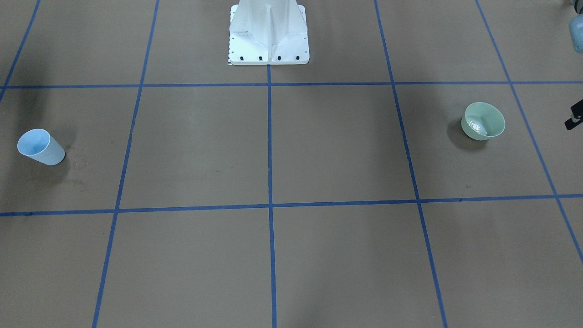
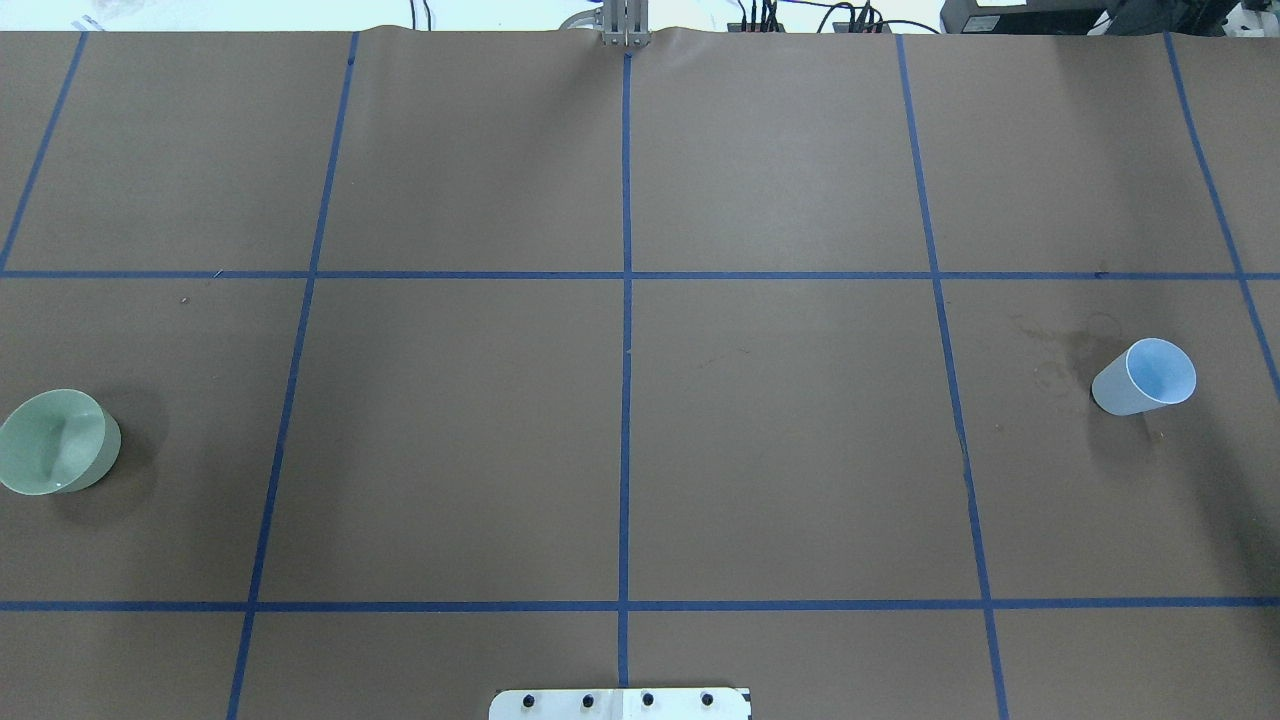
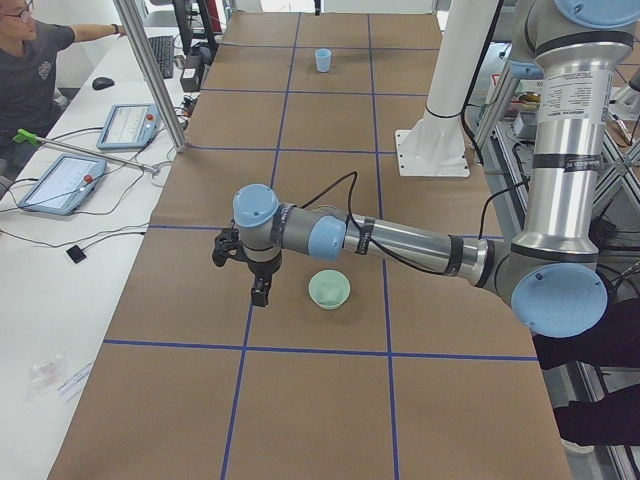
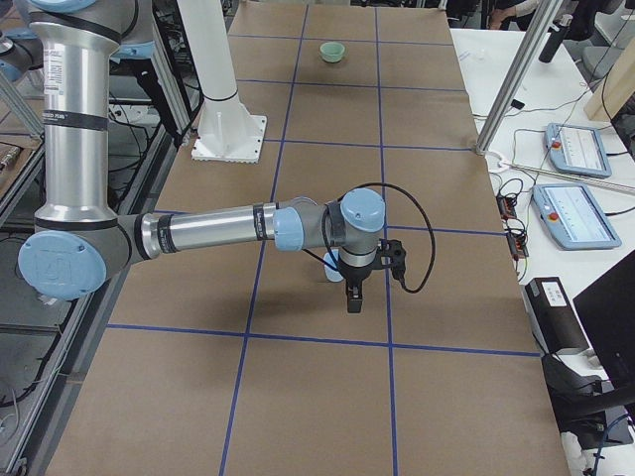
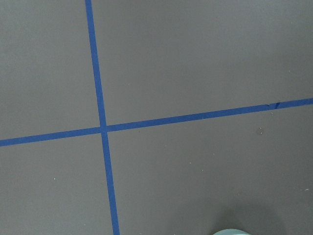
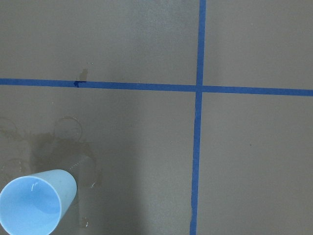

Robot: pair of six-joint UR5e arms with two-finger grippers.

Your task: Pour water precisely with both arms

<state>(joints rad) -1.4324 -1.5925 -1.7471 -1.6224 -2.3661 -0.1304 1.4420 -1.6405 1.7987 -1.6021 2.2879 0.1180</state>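
A pale green bowl [image 1: 483, 120] stands at the table's left end, with water [image 1: 476, 125] showing as white glints inside. It also shows in the overhead view [image 2: 55, 440]. A light blue cup [image 2: 1145, 377] stands upright at the right end and looks empty in the right wrist view [image 6: 36, 203]. My left arm [image 3: 400, 240] holds its gripper [image 3: 258, 290] above the table beside the bowl [image 3: 329, 289], apart from it. My right arm [image 4: 208, 230] holds its gripper [image 4: 353, 297] just past the cup [image 4: 332, 264]. Both grippers are open.
The white bolted pedestal [image 1: 268, 34] stands at the robot's side of the table. Damp ring stains [image 6: 54, 142] mark the brown paper by the cup. Blue tape lines [image 2: 626, 300] grid the table. An operator [image 3: 30, 60] and tablets [image 3: 60, 180] sit along the far side.
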